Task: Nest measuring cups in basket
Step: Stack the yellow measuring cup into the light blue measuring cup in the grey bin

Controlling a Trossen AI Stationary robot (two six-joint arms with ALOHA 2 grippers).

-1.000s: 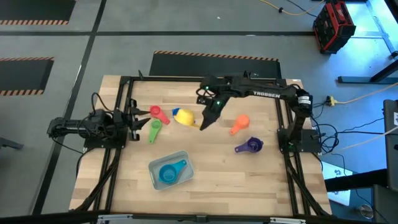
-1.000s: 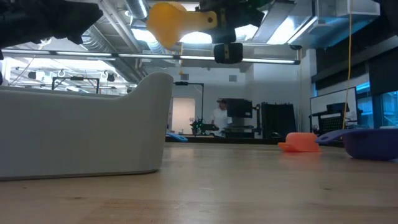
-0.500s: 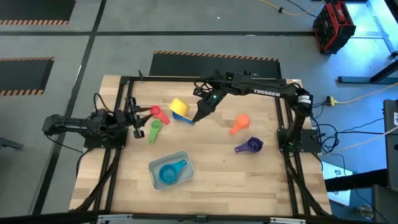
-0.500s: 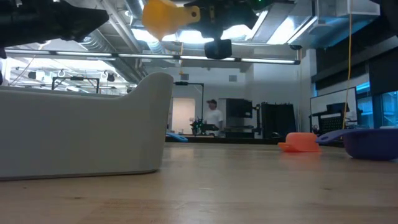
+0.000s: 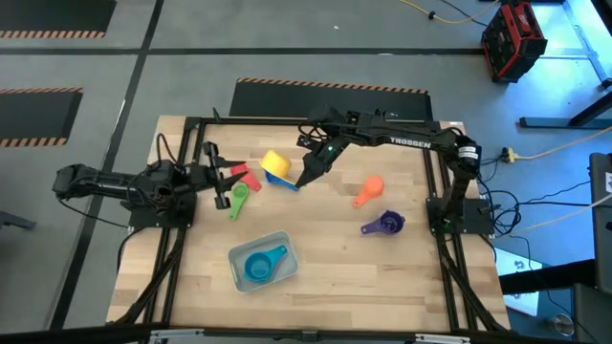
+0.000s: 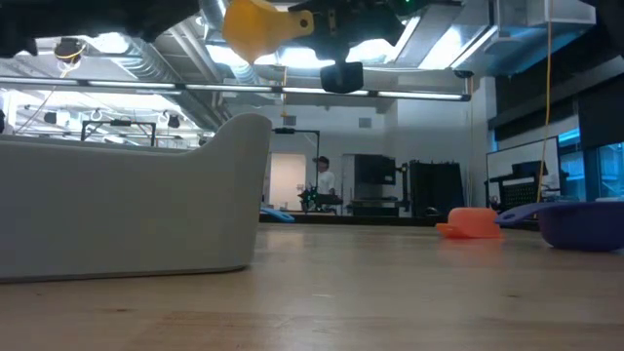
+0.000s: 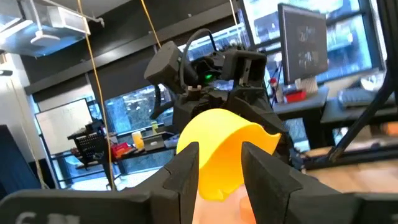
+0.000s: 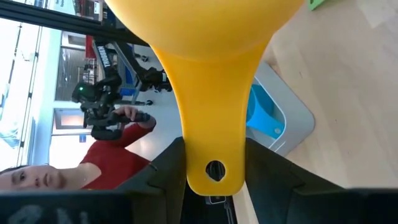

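The yellow cup hangs in the air above the far middle of the table, pinched by its handle in the right hand. In the right wrist view the two dark fingers press on either side of the yellow handle, just by its hanging hole. In the low view the cup sits high, bowl turned sideways, with the hand's dark body beside it.

The basket stands near the table's front edge, left of centre, with the blue cup lying inside it, handle toward the right. The red cup and green cup lie close together on the left side of the table. The orange cup lies right of centre, and the purple cup nearer the front on that side, well apart from the basket.

The left hand reaches over the table's left edge, close by the red and green cups; its fingers are spread apart and hold nothing.

A person stands far back in the room.
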